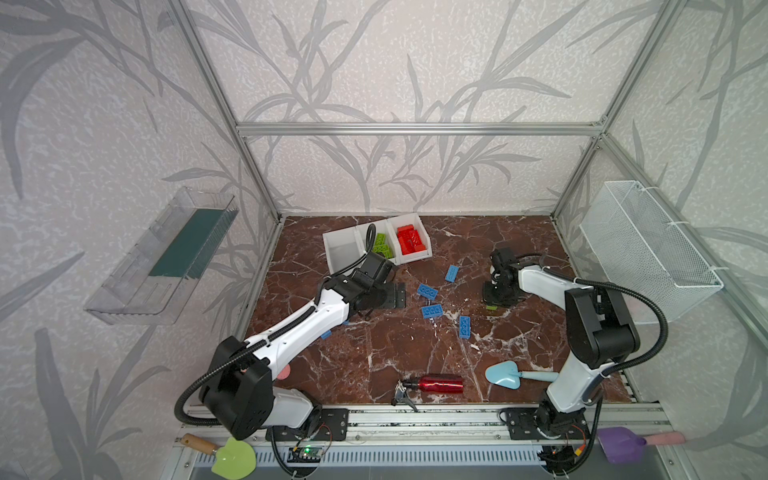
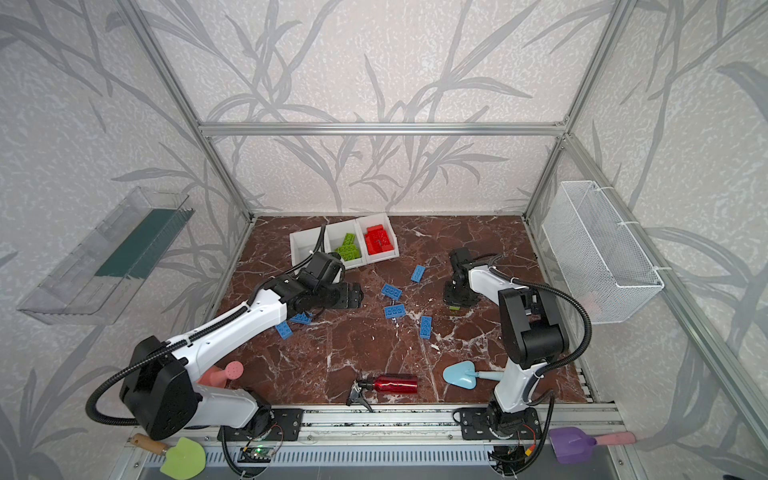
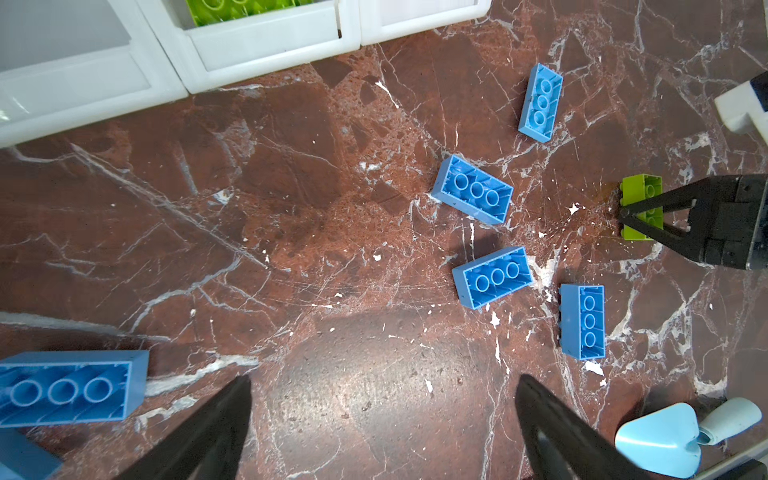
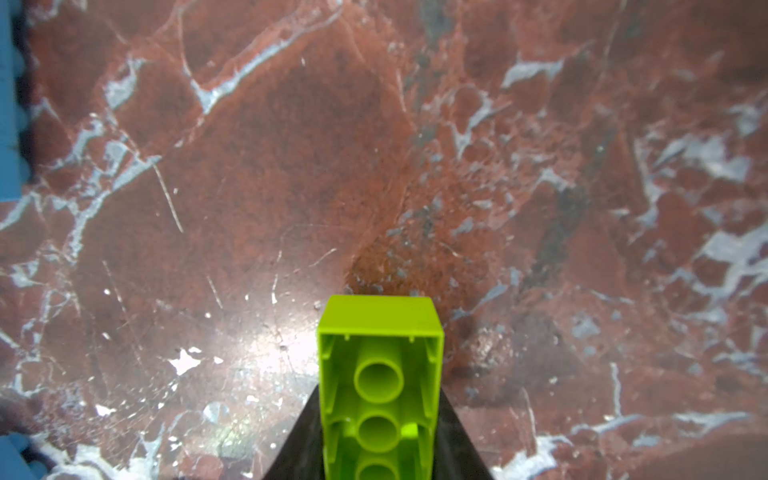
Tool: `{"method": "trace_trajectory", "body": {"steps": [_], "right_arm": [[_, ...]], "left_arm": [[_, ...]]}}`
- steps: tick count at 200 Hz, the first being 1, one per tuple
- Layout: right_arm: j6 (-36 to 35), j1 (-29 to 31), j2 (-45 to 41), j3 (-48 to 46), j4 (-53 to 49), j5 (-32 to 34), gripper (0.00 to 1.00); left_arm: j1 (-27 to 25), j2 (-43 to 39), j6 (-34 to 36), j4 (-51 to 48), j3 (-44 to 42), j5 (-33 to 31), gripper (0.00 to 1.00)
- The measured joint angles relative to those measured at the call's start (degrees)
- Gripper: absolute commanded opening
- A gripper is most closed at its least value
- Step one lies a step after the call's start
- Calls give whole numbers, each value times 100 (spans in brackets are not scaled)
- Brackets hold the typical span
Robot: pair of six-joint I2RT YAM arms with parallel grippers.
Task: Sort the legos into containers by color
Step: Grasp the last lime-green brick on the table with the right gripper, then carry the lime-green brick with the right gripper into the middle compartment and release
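Right of centre: my right jaws clenched on lime lego (image 4: 379, 386), seemingly touching worktop (image 4: 249, 166); left jaws released.

Marble tabletop (image 1: 374, 365): three joined white bins (image 1: 338, 253) set at back. Lime green bricks (image 1: 383, 245) held in middle bin, red bricks (image 1: 411, 240) in right bin. Four blue bricks (image 1: 427, 291) scattered mid-table, between grippers. Left gripper (image 1: 402, 296) poised just before bins. Right gripper (image 1: 494, 303) seen low, tips at lime green brick (image 1: 491, 308). Red bottle (image 1: 442, 383), light blue scoop (image 1: 503, 374) laid near front edge.
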Motion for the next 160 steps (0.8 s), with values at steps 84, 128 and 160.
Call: {"method": "trace_trajectory", "body": {"steps": [84, 128, 160], "right_arm": [[-37, 1051, 258, 1993, -50, -1154, 25], [155, 1558, 1410, 3838, 160, -1729, 25], [350, 1869, 2347, 4905, 304, -1954, 26]], "left_arm": [[26, -2459, 15, -105, -348, -1445, 99], [118, -3285, 4, -529, -632, -2120, 99], [151, -3700, -175, -935, -938, -2393, 99]]}}
